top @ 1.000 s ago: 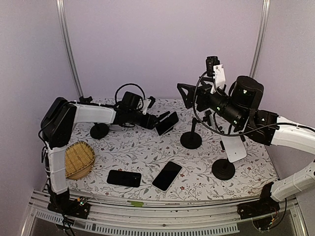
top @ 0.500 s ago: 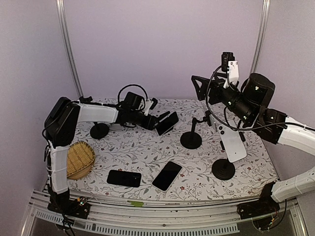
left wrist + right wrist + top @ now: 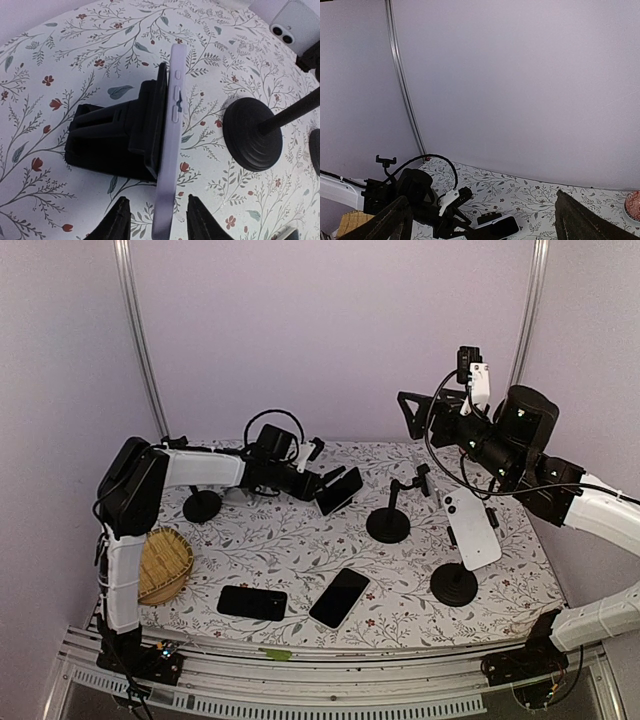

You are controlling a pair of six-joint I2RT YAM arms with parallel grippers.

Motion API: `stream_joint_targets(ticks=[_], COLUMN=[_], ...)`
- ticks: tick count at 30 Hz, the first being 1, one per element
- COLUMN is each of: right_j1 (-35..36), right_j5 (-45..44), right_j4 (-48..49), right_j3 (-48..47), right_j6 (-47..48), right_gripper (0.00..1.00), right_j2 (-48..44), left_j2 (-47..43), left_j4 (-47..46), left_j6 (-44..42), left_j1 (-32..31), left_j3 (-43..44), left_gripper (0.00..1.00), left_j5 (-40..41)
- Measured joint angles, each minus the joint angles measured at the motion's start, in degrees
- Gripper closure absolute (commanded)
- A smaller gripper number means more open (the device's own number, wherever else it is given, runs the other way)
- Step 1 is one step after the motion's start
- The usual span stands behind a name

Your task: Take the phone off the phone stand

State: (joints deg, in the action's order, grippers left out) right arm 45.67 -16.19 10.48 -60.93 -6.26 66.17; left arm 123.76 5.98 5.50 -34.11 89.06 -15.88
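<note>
Two left hand (image 3: 157,198) fingers (image 3: 117,226) flank phone (image 3: 167,125), apart, not gripping; phone likely stiff, light, slick: pinch long edges.

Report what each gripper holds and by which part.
Nothing yet. The left gripper straddles the phone at its lower end, gaps either side; the right gripper hangs open, empty.
</note>
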Motion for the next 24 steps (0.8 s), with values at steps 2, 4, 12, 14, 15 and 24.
stream_joint_targets(ticks=[2,4,12,14,15,24], right_j1=[-0.1,-0.1,-0.2,-0.3,-0.3,-0.4], right_j5=[0.3,0.5,1.3,1.5,1.6,1.7], right_j4=[0.0,-0.1,-0.2,-0.2,-0.2,-0.2], right_j3=[0.2,0.5,0.6,0.6,0.6,0.6], right_j6=[-0.2,-0.3,-0.4,-0.4,-0.4,-0.4], right_gripper=[0.01,0.01,0.01,0.01,0.01,0.01], right_j2=[0.0,0.0,0.0,0.0,0.0,0.0], left_j2=[0.1,0.1,1.7,2.0,2.1,2.4], left_j4=[0.1,0.3,1.4,1.7,1.8,2.3], left_j6=[0.0,0.0,0.0,0.0,0.0,-0.2], left_j1=[0.0,0.0,0.0,0.0,0.0,0.0], left_j3=[0.2,0.2,1.5,1.6,1.6,1.6], left_gripper=[0.63,0.64,0.67,0.68,0.68,0.73], left_j5=[0.0,-0.1,-0.2,-0.3,-0.3,-1.3])
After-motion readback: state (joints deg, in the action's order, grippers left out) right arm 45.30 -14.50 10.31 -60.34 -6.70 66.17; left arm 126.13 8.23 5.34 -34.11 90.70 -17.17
